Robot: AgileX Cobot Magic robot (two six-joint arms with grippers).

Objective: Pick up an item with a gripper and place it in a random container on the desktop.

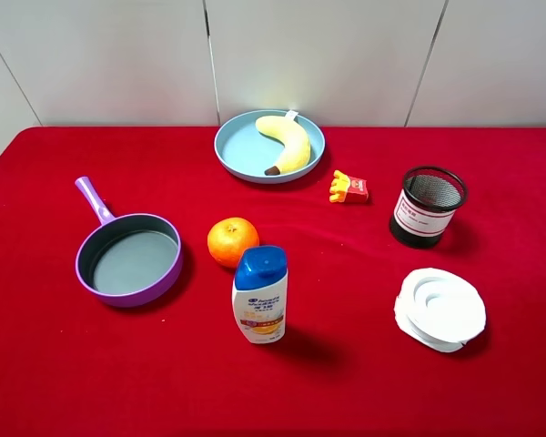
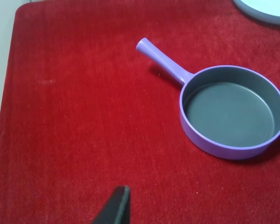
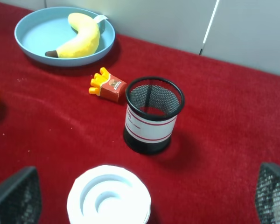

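The toy banana (image 1: 287, 142) lies inside the light-blue plate (image 1: 235, 146) at the far side of the red surface (image 1: 64, 364), its dark stem tip toward the near rim, so the placing looks done. Neither arm appears in the high view; both seem pulled back to the near edge. In the right wrist view the right gripper (image 3: 140, 198) hangs above the white stacked dish (image 3: 109, 197) with its fingers (image 3: 18, 196) spread wide and holding nothing. Of the left gripper only one dark finger tip (image 2: 115, 207) shows near the purple frying pan (image 2: 233, 112); whether it is released or clenched cannot be told.
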